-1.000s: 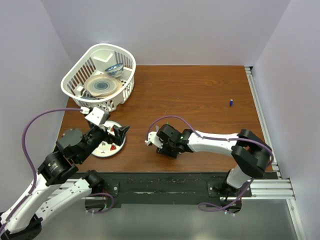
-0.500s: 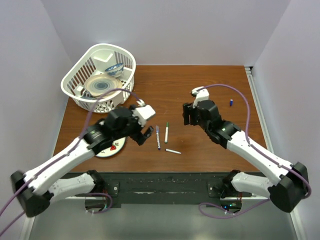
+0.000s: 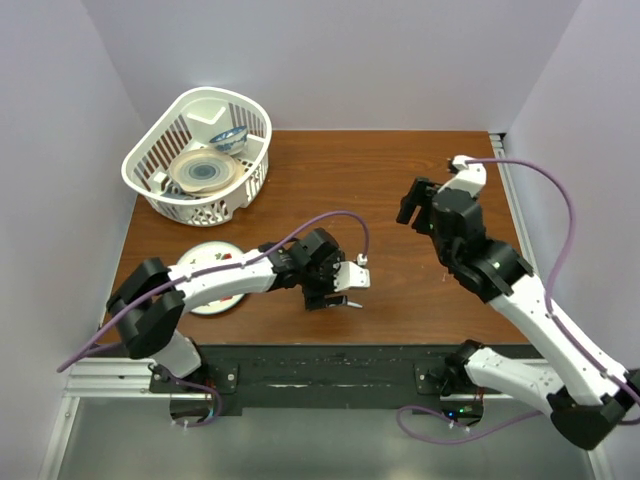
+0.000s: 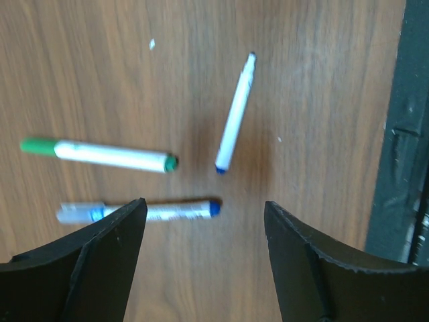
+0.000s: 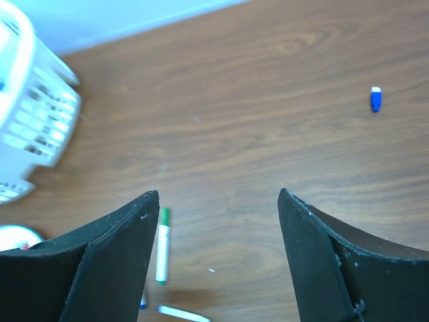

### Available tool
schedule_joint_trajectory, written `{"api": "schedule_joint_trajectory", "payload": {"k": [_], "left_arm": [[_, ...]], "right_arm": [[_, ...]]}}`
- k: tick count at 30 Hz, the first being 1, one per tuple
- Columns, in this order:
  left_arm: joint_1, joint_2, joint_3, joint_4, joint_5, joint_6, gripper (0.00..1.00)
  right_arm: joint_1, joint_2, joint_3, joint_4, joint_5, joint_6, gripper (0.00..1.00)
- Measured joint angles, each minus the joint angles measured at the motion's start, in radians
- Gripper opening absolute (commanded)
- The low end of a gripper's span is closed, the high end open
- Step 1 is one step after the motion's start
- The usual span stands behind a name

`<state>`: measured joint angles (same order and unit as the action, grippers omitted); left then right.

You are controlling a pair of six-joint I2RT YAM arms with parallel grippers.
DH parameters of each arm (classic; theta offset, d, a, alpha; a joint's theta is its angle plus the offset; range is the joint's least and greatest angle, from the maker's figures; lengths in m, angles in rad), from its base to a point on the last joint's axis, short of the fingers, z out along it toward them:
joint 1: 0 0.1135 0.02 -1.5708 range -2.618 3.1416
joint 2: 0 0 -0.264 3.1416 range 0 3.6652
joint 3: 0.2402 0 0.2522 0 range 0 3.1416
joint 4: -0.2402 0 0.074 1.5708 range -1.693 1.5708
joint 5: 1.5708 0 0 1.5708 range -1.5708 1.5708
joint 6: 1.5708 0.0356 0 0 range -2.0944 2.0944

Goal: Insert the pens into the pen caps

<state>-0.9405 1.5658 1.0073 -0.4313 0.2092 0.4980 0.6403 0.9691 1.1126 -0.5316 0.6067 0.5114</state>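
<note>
a: where are the pens lying?
b: on the bench (image 4: 322, 80), right under my left tool (image 4: 203, 228), which is hanging spread and empty. the grey-ended pen (image 4: 177, 212) is sitting between its fingertips, the green-ended pen (image 4: 107, 155) just beside, a third pen (image 4: 236, 117) angled nearby. my right tool (image 5: 218, 201) is gaping too, the blue cap (image 5: 375, 98) well off to one side.
a: and the pickup?
b: i'm aiming across the barrel mid-length, closing gently so nothing is rolling.

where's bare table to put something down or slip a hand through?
Free: the table middle between basket and right gripper, plus wood around the blue cap. Crowded: near centre, three pens under the open left gripper; basket and plate fill the left.
</note>
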Motion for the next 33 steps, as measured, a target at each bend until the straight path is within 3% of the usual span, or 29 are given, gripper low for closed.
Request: {"api": "schedule_joint_trajectory", "payload": {"k": [11, 19, 26, 28, 30, 33], "left_arm": [[-0.02, 0.175, 0.109, 0.075, 0.025, 0.12, 0.56], [-0.07, 0.24, 0.109, 0.079, 0.048, 0.127, 0.56], [-0.08, 0.271, 0.116, 0.087, 0.066, 0.123, 0.46], [-0.082, 0.272, 0.116, 0.089, 0.065, 0.119, 0.39], [-0.082, 0.274, 0.116, 0.097, 0.064, 0.107, 0.21], [-0.083, 0.28, 0.115, 0.11, 0.063, 0.082, 0.06]], "right_arm": [[0.0, -0.185, -0.022, -0.004, 0.005, 0.042, 0.68], [0.0, -0.287, -0.035, -0.009, 0.032, 0.046, 0.68], [0.0, -0.285, -0.035, -0.037, 0.036, 0.044, 0.68], [0.0, -0.289, -0.035, -0.04, 0.039, 0.042, 0.68], [0.0, -0.291, -0.035, -0.043, 0.038, 0.042, 0.68], [0.0, -0.291, -0.035, -0.045, 0.03, 0.042, 0.7]]}}
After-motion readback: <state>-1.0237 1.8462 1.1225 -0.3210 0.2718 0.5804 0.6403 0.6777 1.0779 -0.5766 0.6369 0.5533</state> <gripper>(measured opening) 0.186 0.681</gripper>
